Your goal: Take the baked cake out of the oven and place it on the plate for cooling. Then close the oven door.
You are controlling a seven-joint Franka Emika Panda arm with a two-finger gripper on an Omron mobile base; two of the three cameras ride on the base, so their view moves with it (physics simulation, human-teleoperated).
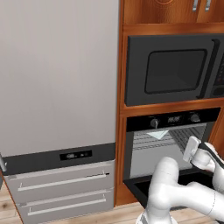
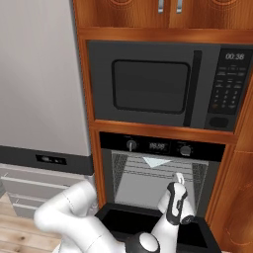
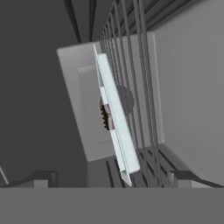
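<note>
Because our two-finger gripper stands wide open before the black built-in oven's wire rack, we risk snagging the pale tray.

a pale tray rests on the oven's wire rack.

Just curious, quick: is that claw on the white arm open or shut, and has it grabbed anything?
Gripper: open, holding nothing; it points into the black built-in oven toward a pale flat tray on the wire rack.
</note>
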